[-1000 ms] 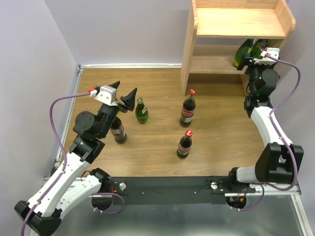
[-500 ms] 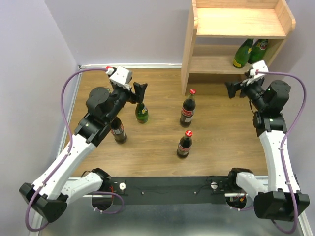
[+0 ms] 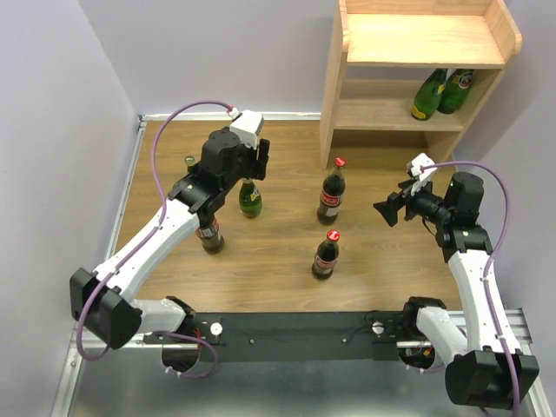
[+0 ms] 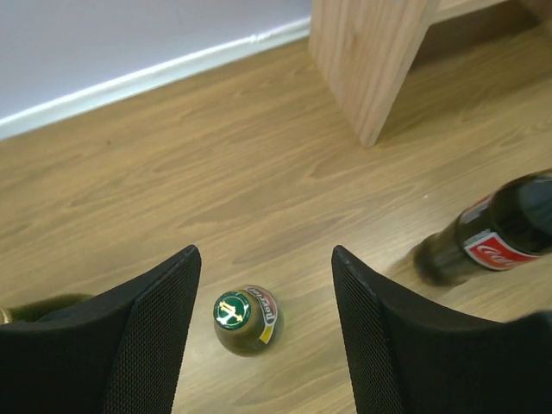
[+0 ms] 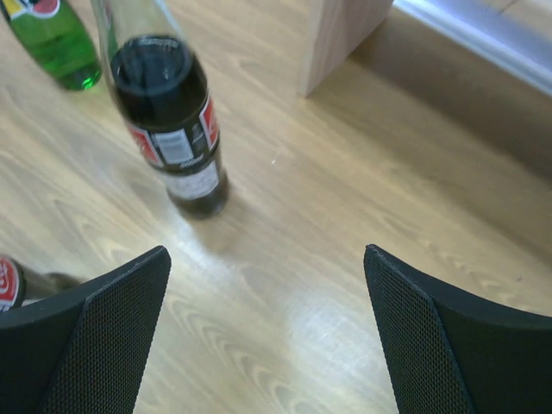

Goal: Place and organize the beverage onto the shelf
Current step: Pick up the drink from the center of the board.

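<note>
Cola bottles are met first from the near edge. The near cola bottle stands upright around the middle of the table. The half-hidden cola bottle is partly covered by the left arm, out at its 9 o'clock.

Further in, the right gripper is held over bare wood at about 2 o'clock from the near cola bottle. Its fingers are spread wide with nothing between them. The far cola bottle is seen ahead of them at 11 o'clock, well clear of both.

The left gripper is likewise spread apart and grips nothing. The green bottle stands upright beneath the gap. Its green cap is nearer the finger at 9 o'clock, and no contact is seen.

Farthest, at 1 o'clock, the shelf is set against the wall. The two shelved green bottles are kept side by side at the right end of its lower tier.
</note>
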Motion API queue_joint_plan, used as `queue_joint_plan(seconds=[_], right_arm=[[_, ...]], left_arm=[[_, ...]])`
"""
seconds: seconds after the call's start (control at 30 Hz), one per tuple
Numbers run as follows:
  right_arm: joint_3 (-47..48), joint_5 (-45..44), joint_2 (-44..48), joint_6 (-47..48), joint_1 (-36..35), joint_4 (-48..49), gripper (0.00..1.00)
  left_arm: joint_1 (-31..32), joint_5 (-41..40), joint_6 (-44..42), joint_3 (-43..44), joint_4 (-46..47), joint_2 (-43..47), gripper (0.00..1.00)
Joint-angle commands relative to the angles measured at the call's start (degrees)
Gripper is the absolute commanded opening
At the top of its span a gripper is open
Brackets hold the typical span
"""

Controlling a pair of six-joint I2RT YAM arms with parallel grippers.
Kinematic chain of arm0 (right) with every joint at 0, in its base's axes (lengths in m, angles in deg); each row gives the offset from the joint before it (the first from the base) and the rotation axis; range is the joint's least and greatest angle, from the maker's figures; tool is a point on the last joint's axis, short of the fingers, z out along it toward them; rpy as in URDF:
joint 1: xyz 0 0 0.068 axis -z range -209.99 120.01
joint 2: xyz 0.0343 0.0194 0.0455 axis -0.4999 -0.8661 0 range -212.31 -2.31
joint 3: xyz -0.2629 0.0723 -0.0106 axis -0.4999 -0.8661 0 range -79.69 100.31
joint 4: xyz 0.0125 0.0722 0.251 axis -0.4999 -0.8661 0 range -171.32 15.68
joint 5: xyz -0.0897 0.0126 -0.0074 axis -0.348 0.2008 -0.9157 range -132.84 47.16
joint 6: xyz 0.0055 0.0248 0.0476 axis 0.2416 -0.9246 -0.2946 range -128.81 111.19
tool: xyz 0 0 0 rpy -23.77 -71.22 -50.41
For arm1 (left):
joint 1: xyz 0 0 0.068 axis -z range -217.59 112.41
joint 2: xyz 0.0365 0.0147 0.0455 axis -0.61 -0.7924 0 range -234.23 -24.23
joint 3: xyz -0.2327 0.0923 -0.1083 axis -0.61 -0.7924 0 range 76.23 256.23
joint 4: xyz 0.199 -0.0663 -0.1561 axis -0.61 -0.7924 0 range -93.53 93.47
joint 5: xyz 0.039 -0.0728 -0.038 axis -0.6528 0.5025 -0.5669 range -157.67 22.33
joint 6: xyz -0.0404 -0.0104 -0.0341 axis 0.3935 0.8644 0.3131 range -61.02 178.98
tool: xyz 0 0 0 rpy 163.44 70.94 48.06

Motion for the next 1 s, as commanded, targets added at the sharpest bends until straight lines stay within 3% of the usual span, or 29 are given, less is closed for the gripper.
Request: queue_joint_plan(seconds=[0.0,0.6,0.97], right_arm=[[-0.7,1.7,0.4,1.2,0.3,-1.6,0.99],[-1.0,-0.3,0.6,0.7,0.3,-1.6,1.00],[-1.2,-0.1,0.1,0.8,0.8,-1.5,1.00]], left_arm=[[-0.3,-4.9,1.3,1.8,-2.6,-4.9,0.70],[-0.3,-13.0,3.5,1.7,-7.2,-11.5,0.69],[-0.3,-10.7,3.9,0.3,-7.2,-12.6,0.66]])
